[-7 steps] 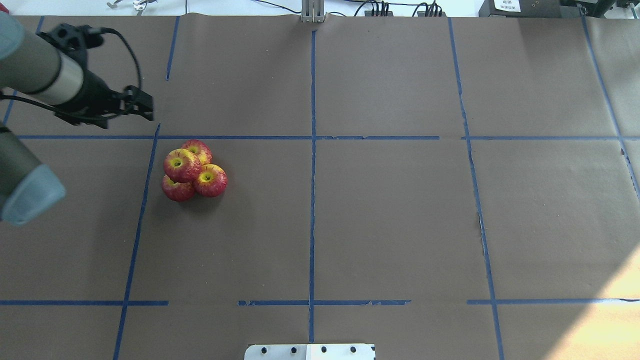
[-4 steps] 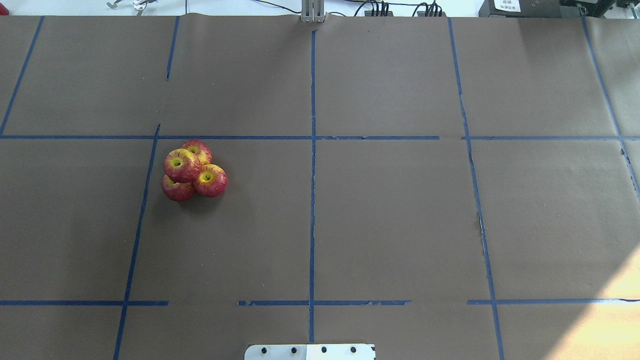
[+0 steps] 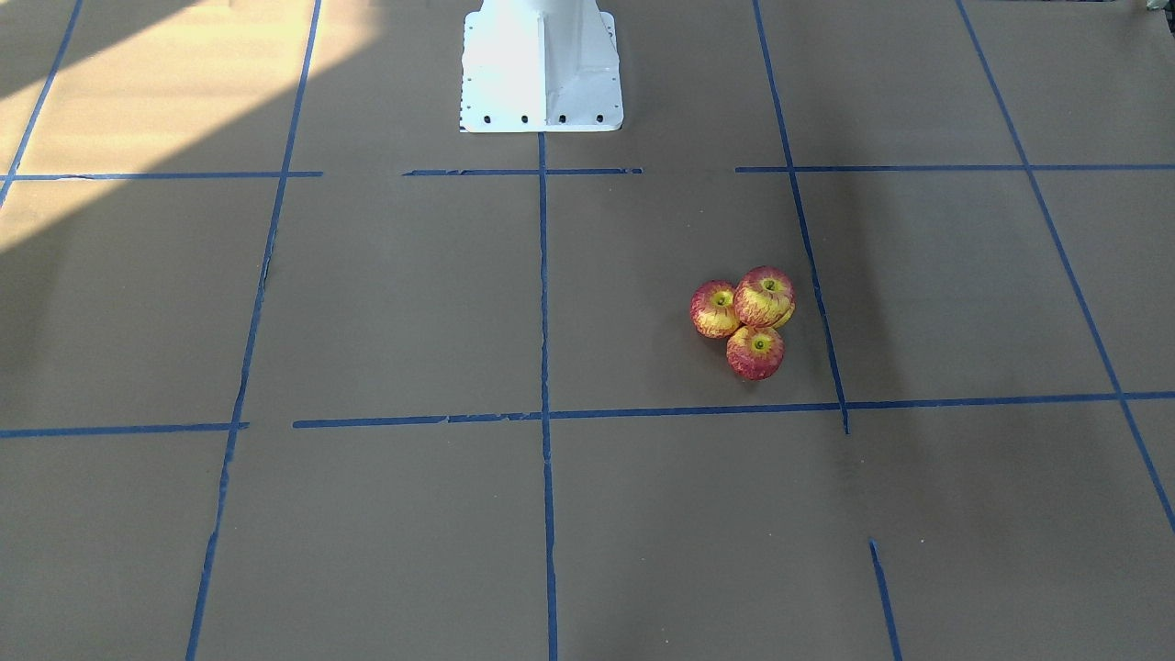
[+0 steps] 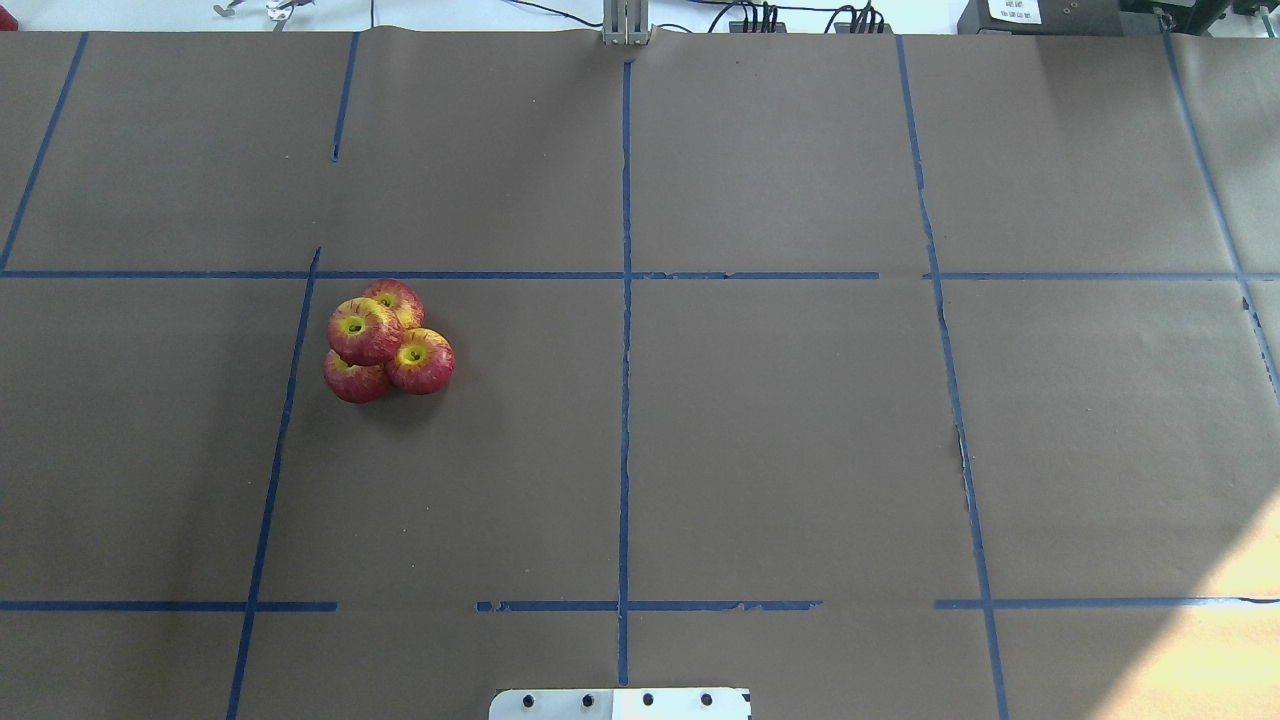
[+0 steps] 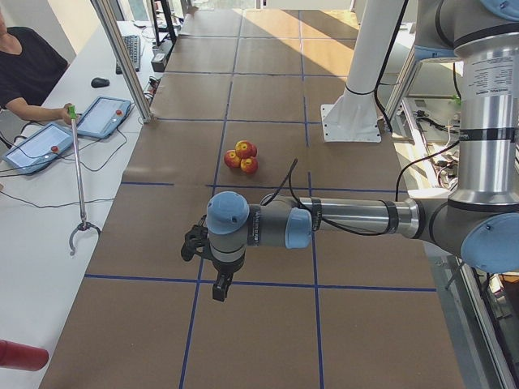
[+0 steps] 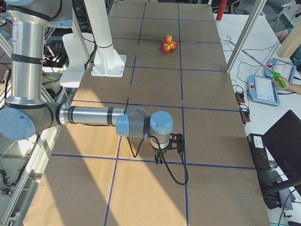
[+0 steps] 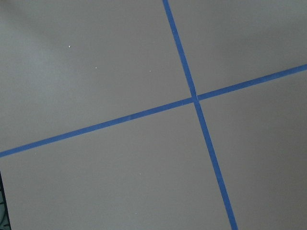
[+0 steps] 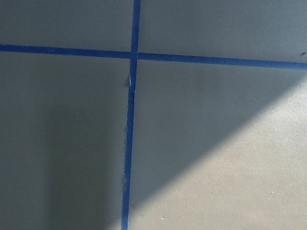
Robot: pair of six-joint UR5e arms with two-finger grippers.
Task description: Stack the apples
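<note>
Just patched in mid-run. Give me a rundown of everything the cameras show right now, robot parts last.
apples: four, red with yellow streaks, robot's left half of the table, one atop three.
paper cover: one, brown, covering the table.
tape lines: several, blue, grid on the paper.
base mount: one, white, table's robot-side edge, centre.
tablets: two, blue-framed, bench opposite the robot.
operator: one, black shirt, at that bench.
left gripper: one, black, pointing down near the left end, far from the apples; jaws unreadable.
right gripper: one, black, pointing down near the right end; jaws unreadable.
</note>
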